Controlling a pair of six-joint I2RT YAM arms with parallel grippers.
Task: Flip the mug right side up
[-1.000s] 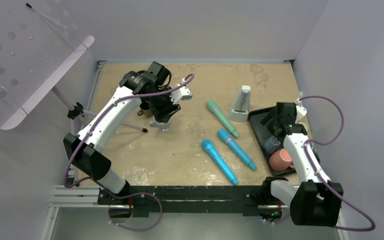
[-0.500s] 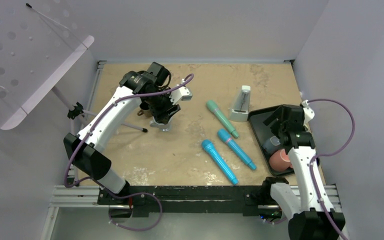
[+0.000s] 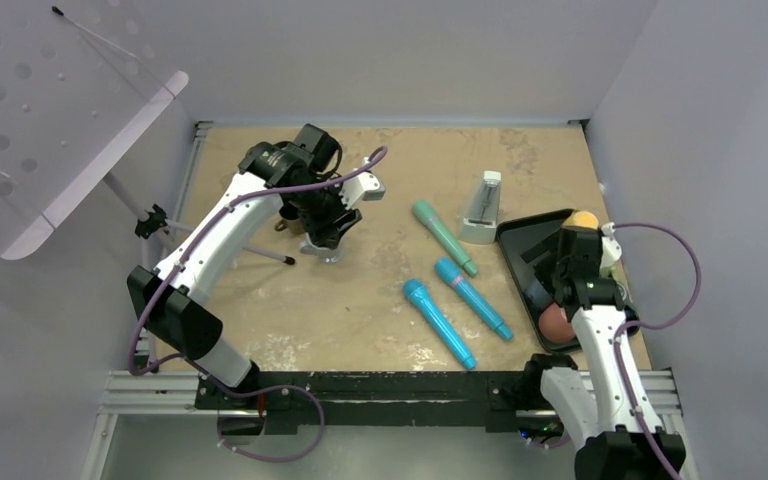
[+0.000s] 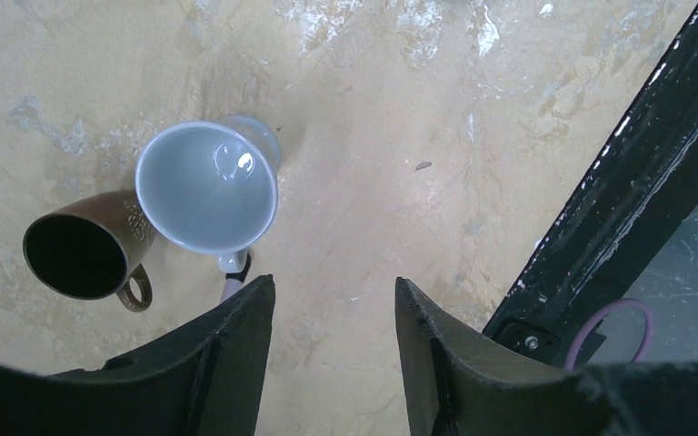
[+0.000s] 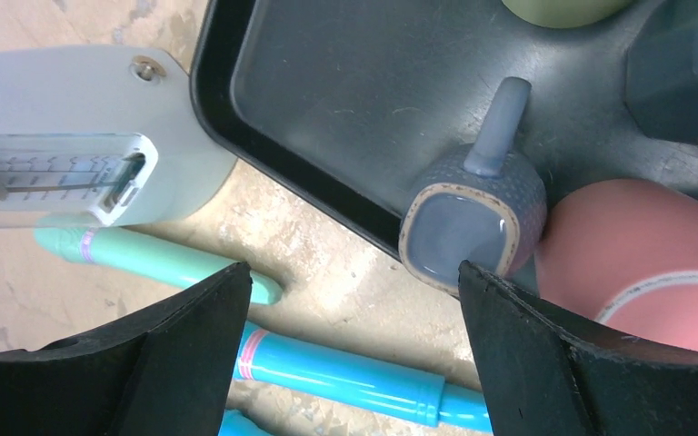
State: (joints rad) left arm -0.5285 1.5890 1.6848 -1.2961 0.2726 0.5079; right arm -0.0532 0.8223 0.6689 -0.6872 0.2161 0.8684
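A pale grey mug (image 4: 207, 186) stands mouth up on the tan table; in the top view it (image 3: 326, 252) sits just below my left gripper. A brown mug (image 4: 77, 254) stands mouth up touching it. My left gripper (image 4: 334, 291) is open and empty above bare table beside the grey mug. My right gripper (image 5: 354, 272) is open and empty over the near-left edge of a black tray (image 5: 345, 82). In the tray a blue-grey mug (image 5: 473, 218) that is not mouth up rests against a pink mug (image 5: 636, 254), whose pose I cannot tell.
A white metronome (image 3: 481, 208) stands left of the tray (image 3: 520, 235). A green microphone (image 3: 443, 236) and two blue microphones (image 3: 472, 297) (image 3: 439, 322) lie mid-table. A yellow-green object (image 3: 585, 217) and a dark blue one (image 5: 682, 73) sit in the tray. A music stand (image 3: 70, 120) stands far left.
My right arm has drawn back toward the near edge, uncovering the yellow-green object and hiding part of the pink mug in the top view. The left arm has not moved.
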